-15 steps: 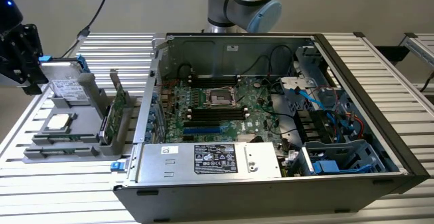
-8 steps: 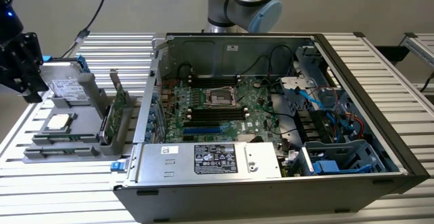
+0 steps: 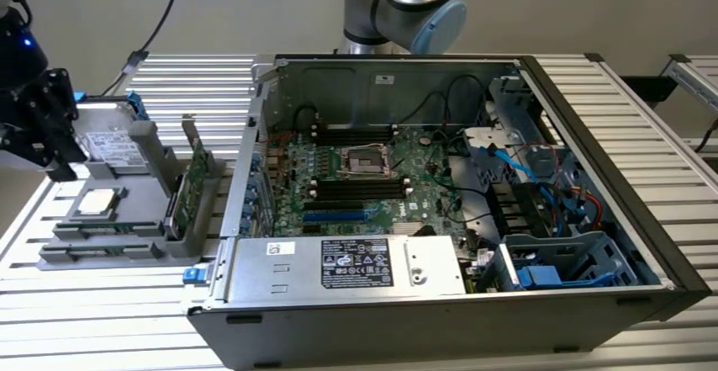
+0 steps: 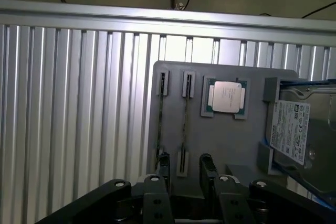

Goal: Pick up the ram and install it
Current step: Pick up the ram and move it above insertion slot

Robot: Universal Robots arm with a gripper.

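Hovering over the gray holder tray (image 4: 226, 140), the gripper (image 4: 185, 165) has its jaws spread apart and nothing in them. The ram (image 4: 185, 121) stands on edge in a slot of the tray, and in the wrist view it runs straight between the two fingertips (image 4: 164, 162). A second ram stick (image 4: 159, 114) fills the neighbouring slot. A CPU (image 4: 227, 97) and a hard drive (image 4: 291, 129) also rest on the tray. In the exterior view the gripper points down over the tray, and the arm (image 3: 404, 1) rises beyond the open computer case (image 3: 371, 85).
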